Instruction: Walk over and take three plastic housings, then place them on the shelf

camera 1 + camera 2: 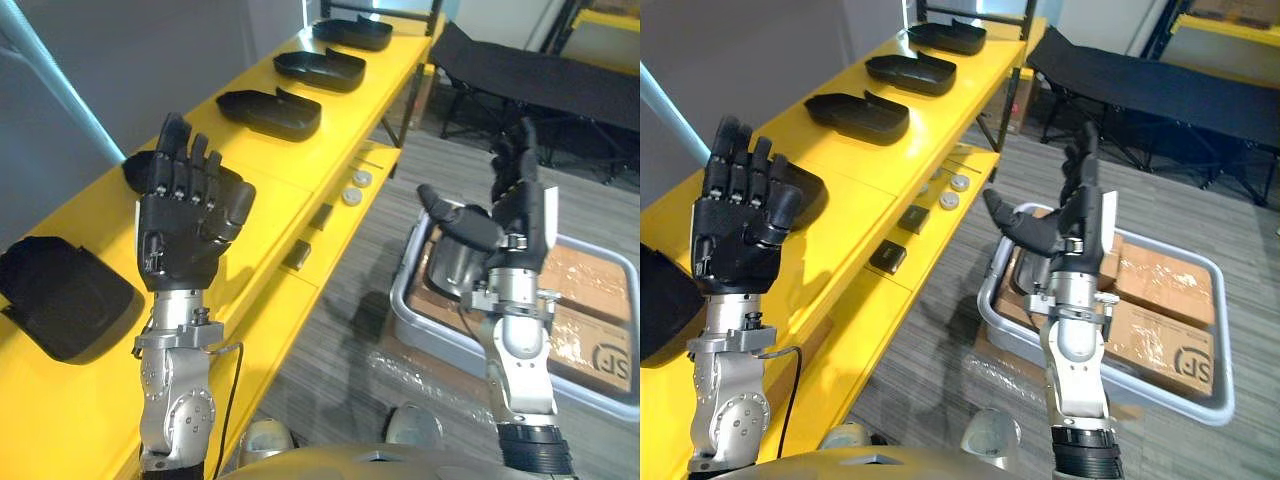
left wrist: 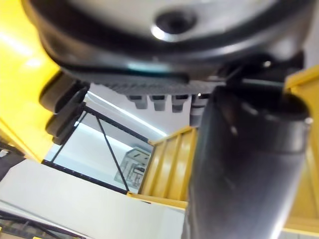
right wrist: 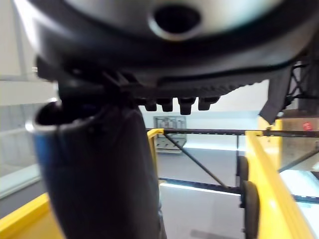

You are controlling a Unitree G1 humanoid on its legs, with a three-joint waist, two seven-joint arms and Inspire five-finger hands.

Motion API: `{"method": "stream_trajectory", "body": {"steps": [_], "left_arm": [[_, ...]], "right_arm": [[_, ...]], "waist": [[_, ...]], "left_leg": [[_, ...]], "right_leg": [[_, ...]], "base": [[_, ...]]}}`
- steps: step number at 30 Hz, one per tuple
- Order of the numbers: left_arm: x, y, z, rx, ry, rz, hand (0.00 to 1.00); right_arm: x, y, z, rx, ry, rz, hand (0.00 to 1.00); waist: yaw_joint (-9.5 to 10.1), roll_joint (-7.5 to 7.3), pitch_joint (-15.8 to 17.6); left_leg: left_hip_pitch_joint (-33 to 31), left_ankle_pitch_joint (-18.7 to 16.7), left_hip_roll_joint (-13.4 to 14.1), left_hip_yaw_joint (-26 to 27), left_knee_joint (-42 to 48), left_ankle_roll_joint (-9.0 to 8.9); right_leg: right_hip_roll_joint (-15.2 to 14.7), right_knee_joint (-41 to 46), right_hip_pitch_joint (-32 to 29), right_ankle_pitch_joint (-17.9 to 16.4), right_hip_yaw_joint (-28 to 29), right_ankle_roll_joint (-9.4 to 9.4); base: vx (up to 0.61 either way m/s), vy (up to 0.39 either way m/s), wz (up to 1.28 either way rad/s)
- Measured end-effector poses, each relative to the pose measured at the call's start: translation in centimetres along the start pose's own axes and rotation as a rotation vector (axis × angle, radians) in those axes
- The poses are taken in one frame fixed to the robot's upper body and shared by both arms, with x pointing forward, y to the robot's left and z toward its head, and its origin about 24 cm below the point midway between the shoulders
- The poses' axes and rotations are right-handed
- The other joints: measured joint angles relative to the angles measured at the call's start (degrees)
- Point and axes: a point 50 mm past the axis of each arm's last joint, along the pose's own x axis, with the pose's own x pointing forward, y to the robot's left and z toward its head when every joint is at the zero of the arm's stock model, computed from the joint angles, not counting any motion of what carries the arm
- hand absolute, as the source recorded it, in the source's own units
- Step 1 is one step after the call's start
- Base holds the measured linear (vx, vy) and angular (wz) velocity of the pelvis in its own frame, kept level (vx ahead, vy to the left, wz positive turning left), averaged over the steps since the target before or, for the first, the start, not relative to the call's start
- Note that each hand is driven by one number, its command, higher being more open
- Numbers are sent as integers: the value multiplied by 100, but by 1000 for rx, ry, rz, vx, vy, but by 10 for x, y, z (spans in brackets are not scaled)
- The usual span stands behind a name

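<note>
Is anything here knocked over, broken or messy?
Nothing stands out. The black plastic housings lie spaced in a row along the yellow shelf, none hanging off. The left robot hand and right robot hand are raised, open and empty. The grey tray of cardboard boxes sits on plastic-wrapped cardboard.

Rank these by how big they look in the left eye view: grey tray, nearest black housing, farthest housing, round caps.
1. Grey tray
2. Nearest housing
3. Farthest housing
4. Round caps
The two housings may match in true size; nearness enlarges the near one.
</note>
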Motion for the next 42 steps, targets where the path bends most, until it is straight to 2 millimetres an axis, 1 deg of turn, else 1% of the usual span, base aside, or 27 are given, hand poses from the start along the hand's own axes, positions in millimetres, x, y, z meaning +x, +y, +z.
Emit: {"method": "stream_trajectory", "body": {"steps": [1, 2, 3, 4, 5, 6, 7, 8, 9, 10, 11, 12, 14, 15, 18, 19, 21, 22, 23, 26, 28, 31, 33, 34, 37, 40, 42], "left_arm": [[-5, 2, -1, -2, 14, 17, 100], [-8, 4, -3, -1, 26, 27, 100], [-9, 6, -4, 5, 39, 34, 100], [-9, 8, -5, 14, 51, 32, 100], [-11, 10, -11, 5, 77, 47, 100], [-20, 8, -23, -44, 127, 72, 100], [-21, 7, -25, -57, 133, 75, 100], [-23, 7, -25, -85, 119, 90, 100], [-23, 9, -21, -83, 95, 103, 100], [-23, 8, -22, -105, 97, 113, 100], [-25, 6, -24, -132, 102, 110, 100], [-26, 5, -24, -134, 107, 103, 100], [-26, 5, -24, -132, 105, 104, 100], [-28, 5, -24, -131, 107, 106, 100], [-27, 5, -24, -133, 107, 94, 100], [-27, 4, -24, -135, 104, 84, 100], [-25, 3, -25, -136, 104, 61, 100], [-25, 4, -27, -129, 119, 53, 100], [-26, 6, -28, -116, 135, 53, 100], [-21, 5, -28, -103, 145, 18, 100], [-14, 0, -29, -93, 139, -23, 100], [-3, -9, -30, -91, 128, -92, 100], [3, -13, -29, -93, 113, -121, 100], [5, -14, -29, -94, 107, -128, 100], [12, -20, -30, -106, 100, -161, 100], [12, -23, -33, -116, 121, -178, 100], [12, -25, -34, -114, 130, -190, 100]], "right_arm": [[-4, 5, -6, -16, 28, 26, 100], [-7, 8, -9, -19, 45, 53, 100], [-10, 11, -10, -15, 57, 79, 100], [-11, 12, -11, -13, 65, 88, 100], [-16, 9, -15, -21, 94, 86, 100], [-23, 0, -21, -50, 140, 79, 100], [-23, -2, -21, -59, 143, 79, 100], [-22, -5, -20, -70, 138, 84, 100], [-21, -1, -19, -56, 132, 98, 100], [-22, -4, -19, -69, 137, 97, 100], [-19, -9, -18, -84, 130, 84, 100], [-14, -13, -13, -104, 106, 83, 100], [-12, -17, -11, -118, 98, 79, 100], [-12, -19, -11, -120, 105, 66, 100], [-14, -27, -16, -137, 148, -20, 100], [-14, -29, -18, -141, 161, -42, 100], [-15, -33, -29, -155, 211, -98, 100], [-17, -32, -40, -153, 264, -125, 100], [-19, -30, -52, -146, 321, -146, 100], [-20, -30, -77, -171, 441, -188, 100], [-15, -29, -87, -177, 477, -216, 100], [14, -23, -88, -176, 465, -263, 100], [45, -19, -80, -167, 411, -279, 100], [54, -18, -76, -168, 391, -285, 100], [97, -24, -55, -193, 311, -317, 100], [115, -28, -47, -183, 295, -332, 100], [123, -27, -41, -173, 276, -332, 100]], "waist": [[42, -18, -17], [113, -18, -17], [134, -71, -22], [107, -111, -28], [46, -68, -54], [-131, 88, -99], [-188, 138, -92], [-167, 238, -46], [-255, 156, 12], [-313, 144, -6], [-239, 117, -58], [-181, 135, -65], [-166, 157, -73], [-144, 145, -70], [-112, 224, -121], [-100, 260, -143], [-66, 218, -122], [-42, 143, -96], [-17, 97, -88], [89, 82, -70], [130, 81, -53], [265, 64, 149], [327, 74, 341], [374, 77, 405], [583, 125, 738], [733, 156, 856], [736, 178, 924]], "left_leg": [[-156, 101, 170, 73, 58, -116], [-305, 191, 441, 201, 186, -267], [-407, 301, 703, 293, 321, -455], [-454, 365, 805, 283, 379, -570], [-463, 528, 1024, 192, 337, -668], [-338, 973, 1349, -15, 21, -599], [-300, 1094, 1448, -39, -41, -534], [-215, 1485, 1772, -17, -95, -376], [-230, 1796, 1970, -218, 45, 3], [-351, 1820, 2042, -464, 98, 99], [-461, 1518, 1688, -1032, 184, -114], [-598, 1290, 1298, -1352, 320, -93], [-793, 891, 838, -1410, 561, 30], [-812, 679, 589, -1502, 559, -29], [-704, 449, 143, -1601, 17, 3], [-657, 419, 70, -1645, -173, -45], [-630, 370, -97, -1621, -511, -251], [-633, 381, -228, -1574, -550, -263], [-629, 360, -319, -1538, -536, -227], [-802, 286, -541, -1564, -405, -100], [-1063, 259, -599, -1674, -248, -59], [-1376, 230, -601, -1830, -47, -47], [-1608, 232, -603, -1967, 67, -47], [-1671, 240, -601, -1991, 87, -45], [-1908, 311, -618, -2176, 187, -35], [-1960, 334, -650, -2307, 165, -18], [-1959, 337, -686, -2373, 156, -12]], "right_leg": [[-289, -531, 200, 57, 0, 86], [-456, -1307, 298, 162, 45, 220], [-436, -2399, 455, 743, 113, 362], [-335, -2687, 571, 930, 245, 823], [-53, -2833, 734, 688, 247, 1495], [276, -2360, 617, 376, 153, 1693], [313, -1959, 429, 324, 202, 1597], [459, -1507, -288, 18, 303, 1389], [704, -2108, -266, 251, 304, 1214], [821, -2145, -257, 256, 394, 1099], [953, -2358, -314, 262, 604, 971], [1057, -2604, -360, 393, 752, 870], [1220, -2987, -290, 609, 889, 782], [1291, -3243, -192, 739, 962, 764], [1346, -3703, -122, 1066, 1039, 873], [1336, -3771, -150, 1132, 1036, 911], [1272, -4027, -221, 1354, 1035, 1046], [1157, -4200, -193, 1491, 1030, 1089], [1036, -4310, -143, 1587, 1018, 1156], [841, -4540, -107, 1802, 819, 1233], [808, -4678, -148, 1925, 695, 1225], [824, -4876, -169, 2075, 511, 1213], [846, -4981, -211, 2152, 365, 1190], [853, -4990, -243, 2178, 345, 1184], [878, -5064, -277, 2254, 147, 1181], [880, -5063, -239, 2253, -125, 1180], [865, -5063, -197, 2253, -249, 1180]], "base": [[-102, -349, -74], [-150, -499, -101], [-133, -481, -87], [-132, -572, -50], [-87, -593, -20], [-77, -585, -10], [-126, -512, -45], [-188, -506, -67], [-203, -499, -66], [-62, -385, -67], [24, -261, -79], [58, -195, -90], [50, -154, -67], [80, -107, -54], [60, 2, -28], [22, 94, -3], [-9, 119, -6], [-25, 181, -7], [-29, 209, -4], [-35, 141, 9], [-63, 85, 27], [-93, 20, 26], [-94, -11, 26], [-71, -7, 23], [-53, -10, 26], [14, -11, 25], [28, 8, 16]]}}
